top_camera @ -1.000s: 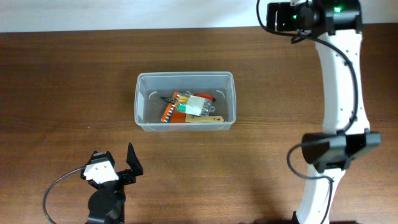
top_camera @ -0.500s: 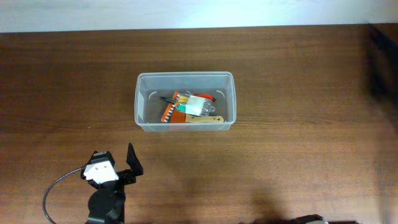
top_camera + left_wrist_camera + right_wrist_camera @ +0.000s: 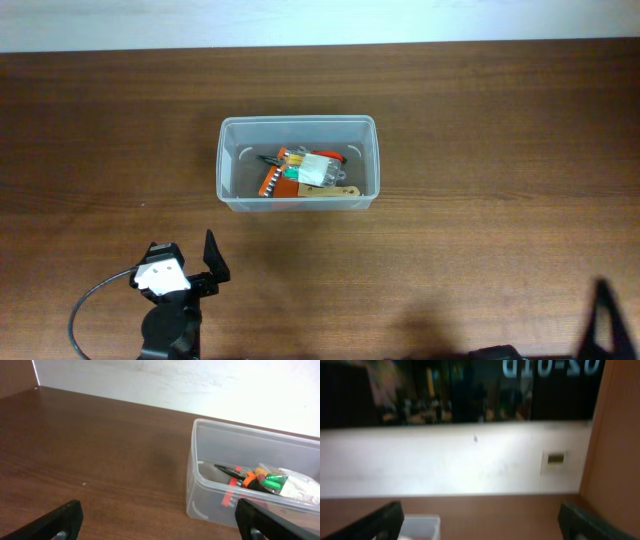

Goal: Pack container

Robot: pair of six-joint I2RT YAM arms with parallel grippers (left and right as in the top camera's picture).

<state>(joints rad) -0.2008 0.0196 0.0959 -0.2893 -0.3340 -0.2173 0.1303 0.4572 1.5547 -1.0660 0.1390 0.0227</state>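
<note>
The clear plastic container (image 3: 298, 163) stands in the middle of the table. It holds several hand tools (image 3: 305, 174) with orange, green and wooden parts. It also shows in the left wrist view (image 3: 210, 495), and its corner shows in the right wrist view (image 3: 421, 524). My left gripper (image 3: 188, 266) is open and empty at the near left, short of the container; its fingers frame the left wrist view (image 3: 160, 521). My right gripper (image 3: 480, 521) is open and empty, raised and facing the back wall. Only a dark blur (image 3: 601, 318) of it shows overhead.
A white wall (image 3: 470, 460) runs along the table's far edge (image 3: 320, 45). A black cable (image 3: 90, 300) loops beside the left arm. Bare wooden tabletop (image 3: 480, 220) surrounds the container.
The right arm, which reached along the right side to the far edge, has swung out of the overhead view and now shows only at the bottom right corner. The left arm and container have not moved.
</note>
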